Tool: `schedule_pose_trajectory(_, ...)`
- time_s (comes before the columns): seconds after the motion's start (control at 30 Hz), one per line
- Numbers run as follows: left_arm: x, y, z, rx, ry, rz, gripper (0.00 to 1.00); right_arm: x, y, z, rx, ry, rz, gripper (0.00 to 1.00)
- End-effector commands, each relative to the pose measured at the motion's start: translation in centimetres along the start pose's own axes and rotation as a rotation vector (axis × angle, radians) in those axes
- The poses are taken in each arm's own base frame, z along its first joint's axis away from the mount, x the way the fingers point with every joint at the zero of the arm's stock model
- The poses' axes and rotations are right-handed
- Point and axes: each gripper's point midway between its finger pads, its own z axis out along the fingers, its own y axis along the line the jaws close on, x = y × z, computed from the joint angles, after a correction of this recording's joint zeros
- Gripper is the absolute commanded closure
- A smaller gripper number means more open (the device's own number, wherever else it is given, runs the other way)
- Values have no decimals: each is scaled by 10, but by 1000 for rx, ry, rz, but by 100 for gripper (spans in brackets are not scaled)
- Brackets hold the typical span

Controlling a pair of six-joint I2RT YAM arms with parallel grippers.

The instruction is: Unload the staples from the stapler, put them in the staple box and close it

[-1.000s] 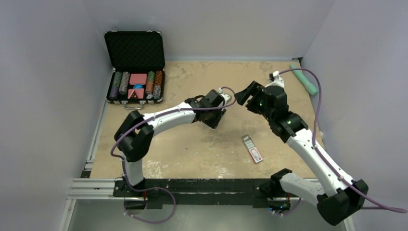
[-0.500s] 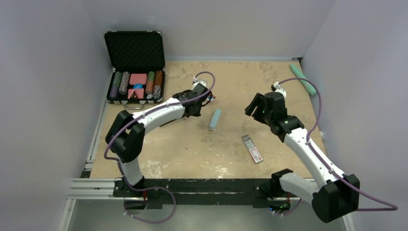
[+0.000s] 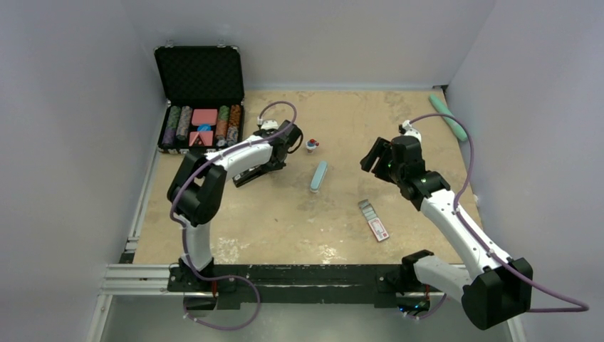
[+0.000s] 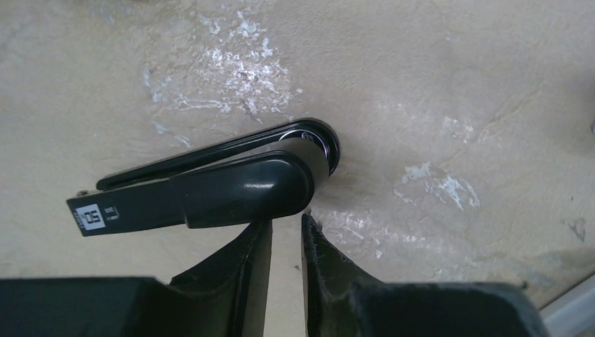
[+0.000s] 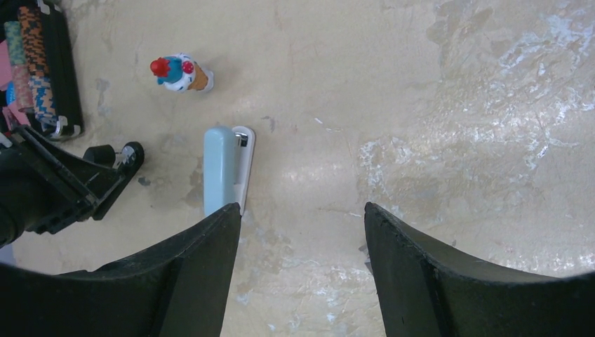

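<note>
The black stapler [image 3: 246, 177] lies on its side on the table, left of centre. In the left wrist view the stapler [image 4: 231, 193] lies just beyond my fingertips, a silvery metal part showing at its rounded end. My left gripper [image 3: 273, 165] [image 4: 286, 223] hovers over that end, its jaws a narrow gap apart and holding nothing. My right gripper [image 3: 372, 153] [image 5: 302, 214] is wide open and empty, above bare table to the right. I make out no loose staples strip for certain.
A pale blue-grey bar [image 3: 318, 177] [image 5: 223, 172] lies mid-table. A small toy figure [image 3: 311, 145] [image 5: 179, 74] stands behind it. A red-and-white packet [image 3: 379, 228] with a grey piece [image 3: 367, 207] at its end lies right of centre. An open chip case [image 3: 201, 107] sits back left, a green tool [image 3: 450, 116] back right.
My left arm has swung left from mid-table, uncovering the pale blue bar, and now hangs over the black stapler. My right gripper came down and has stopped.
</note>
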Motion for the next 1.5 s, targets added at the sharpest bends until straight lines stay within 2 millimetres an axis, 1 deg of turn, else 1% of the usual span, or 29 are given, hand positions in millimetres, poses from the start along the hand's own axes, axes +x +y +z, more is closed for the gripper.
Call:
schedule_pose_trajectory(0.0, -2, -6, 16, 7, 19, -193, 75, -17, 14, -6, -51, -46, -20, 31)
schedule_pose_trajectory(0.13, 0, -6, 20, 2, 20, -217, 76, -18, 14, -8, -51, -52, -27, 31)
schedule_pose_trajectory(0.2, 4, -7, 22, 12, 28, -231, 77, -18, 15, -8, -55, -53, -26, 31)
schedule_pose_trajectory(0.3, 13, -13, 25, 40, 52, -241, 78, -18, 16, -7, -61, -49, -26, 31)
schedule_pose_trajectory(0.4, 16, -20, 26, 61, 54, -231, 79, -17, 17, -7, -69, -44, -24, 31)
schedule_pose_trajectory(0.63, 15, -19, 22, 66, 40, -225, 79, -14, 17, -8, -75, -39, -23, 31)
schedule_pose_trajectory(0.73, 13, -21, 17, 71, 21, -207, 79, -14, 18, -9, -83, -38, -21, 31)
schedule_pose_trajectory(0.8, 12, -18, 14, 52, 13, -203, 79, -14, 18, -10, -86, -39, -20, 31)
schedule_pose_trajectory(0.83, 13, -16, 12, 42, 11, -207, 78, -13, 18, -10, -87, -38, -20, 31)
schedule_pose_trajectory(0.93, 17, -9, 10, 21, 13, -244, 72, -12, 18, -11, -91, -36, -22, 31)
schedule_pose_trajectory(1.03, 20, -3, 8, 6, 9, -273, 65, -10, 19, -10, -98, -32, -21, 31)
schedule_pose_trajectory(1.1, 18, 0, 6, 2, -1, -279, 59, -9, 19, -10, -103, -29, -21, 32)
schedule_pose_trajectory(1.13, 18, 0, 6, 4, -3, -279, 58, -9, 20, -10, -104, -29, -21, 32)
schedule_pose_trajectory(1.23, 18, 2, 2, 4, -4, -295, 58, -9, 19, -11, -105, -29, -23, 32)
schedule_pose_trajectory(1.33, 19, -4, 4, 30, 4, -299, 60, -9, 20, -11, -109, -29, -21, 32)
schedule_pose_trajectory(1.47, 26, -12, 9, 41, 36, -292, 63, -9, 21, -12, -114, -29, -22, 32)
